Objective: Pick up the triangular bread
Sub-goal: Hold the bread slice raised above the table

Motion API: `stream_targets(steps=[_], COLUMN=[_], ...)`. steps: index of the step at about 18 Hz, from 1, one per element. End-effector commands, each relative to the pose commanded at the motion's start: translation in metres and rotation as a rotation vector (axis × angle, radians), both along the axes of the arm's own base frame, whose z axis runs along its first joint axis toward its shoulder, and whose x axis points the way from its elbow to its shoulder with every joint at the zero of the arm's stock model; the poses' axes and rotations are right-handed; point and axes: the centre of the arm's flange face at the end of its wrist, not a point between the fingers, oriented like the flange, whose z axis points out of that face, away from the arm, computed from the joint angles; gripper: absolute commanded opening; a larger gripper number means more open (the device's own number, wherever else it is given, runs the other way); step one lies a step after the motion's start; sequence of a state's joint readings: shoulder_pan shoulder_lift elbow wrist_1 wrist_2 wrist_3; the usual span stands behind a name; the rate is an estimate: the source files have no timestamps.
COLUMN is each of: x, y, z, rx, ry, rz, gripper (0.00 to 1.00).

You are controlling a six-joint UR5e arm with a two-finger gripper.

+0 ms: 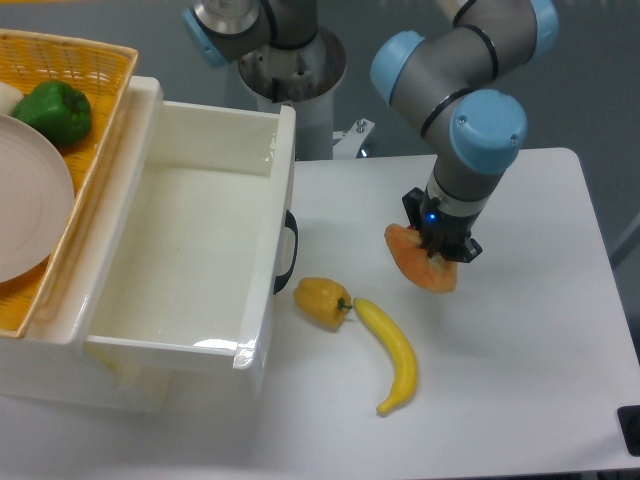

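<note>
The black two-finger gripper (437, 249) is clamped on the orange-tan triangular bread wedge (415, 262), which hangs tilted from it above the white table (520, 380). Just left lie a small yellow bell pepper (322, 301) and a curved yellow banana (391, 353), beside the white open plastic bin (200, 250).
</note>
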State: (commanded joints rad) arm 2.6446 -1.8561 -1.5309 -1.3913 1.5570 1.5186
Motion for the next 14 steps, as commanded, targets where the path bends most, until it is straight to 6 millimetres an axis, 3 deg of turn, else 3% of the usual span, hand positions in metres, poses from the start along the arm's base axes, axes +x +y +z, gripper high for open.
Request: stream_targets(steps=[14], x=[-0.0012], y=[-0.0038], z=[-0.0036], rx=[-0.005], ry=[-0.006], rz=[-0.011], gripper=[0.1])
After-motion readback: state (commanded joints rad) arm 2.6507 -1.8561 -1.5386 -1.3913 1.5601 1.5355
